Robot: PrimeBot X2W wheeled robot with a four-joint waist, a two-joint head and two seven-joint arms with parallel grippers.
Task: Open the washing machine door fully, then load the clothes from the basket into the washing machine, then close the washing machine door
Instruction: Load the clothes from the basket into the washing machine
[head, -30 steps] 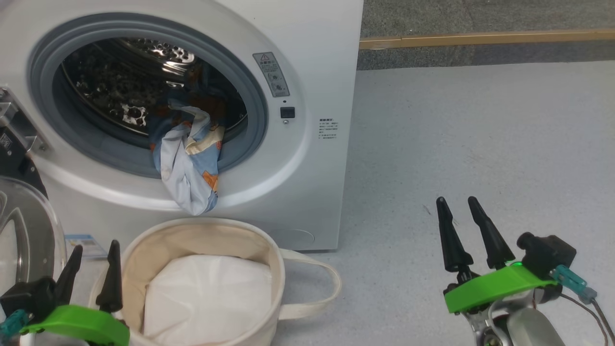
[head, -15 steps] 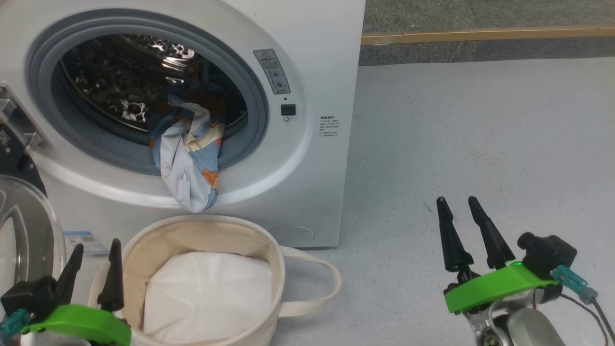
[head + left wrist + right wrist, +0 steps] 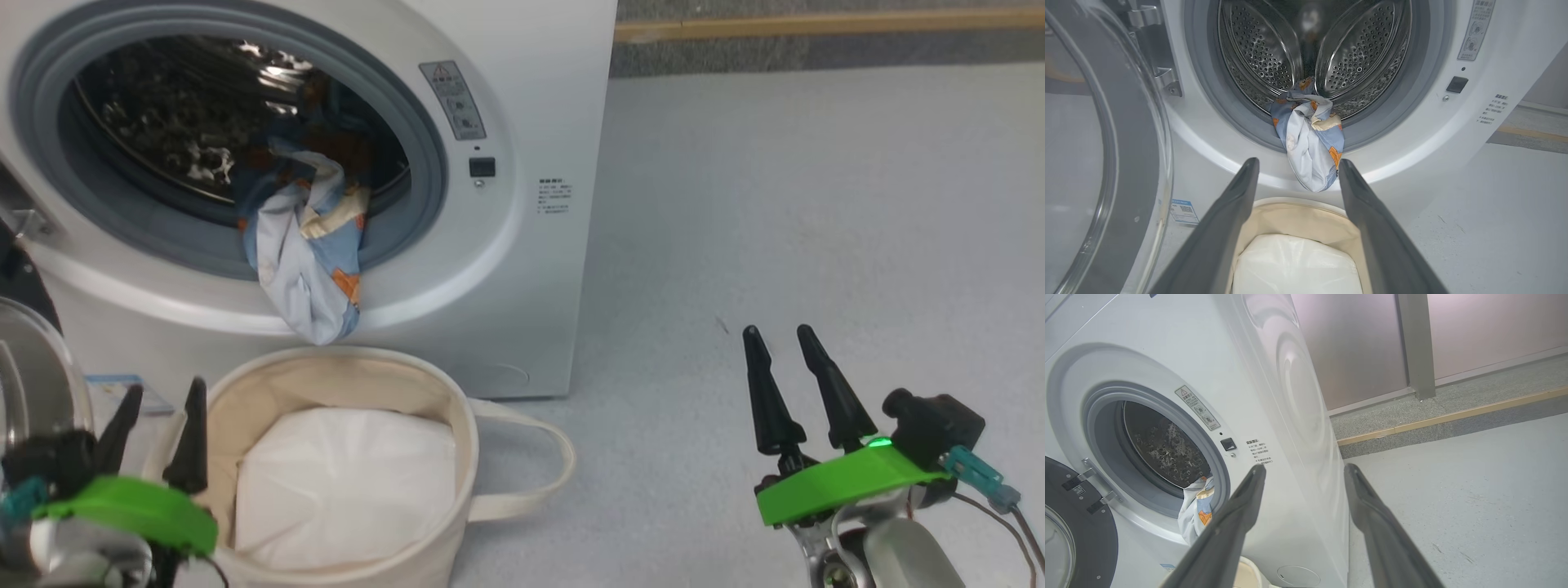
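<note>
Drooping from the washing machine (image 3: 506, 269), the clothes (image 3: 306, 245) hang twelve o'clock of the basket (image 3: 343, 371). Wide, empty: left gripper (image 3: 165, 386), right gripper (image 3: 777, 330).

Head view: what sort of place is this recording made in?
Probably a laundry corner in some plain indoor room: a white front-loading washing machine stands on a grey floor, a canvas basket in front of it, frosted wall panels behind.

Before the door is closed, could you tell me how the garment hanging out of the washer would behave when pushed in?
Probably floppy: the garment drapes in folds over the grey ring, so a push would likely crumple it rather than slide it whole. It looks thin and light. The hanging end may slump back out.
</note>
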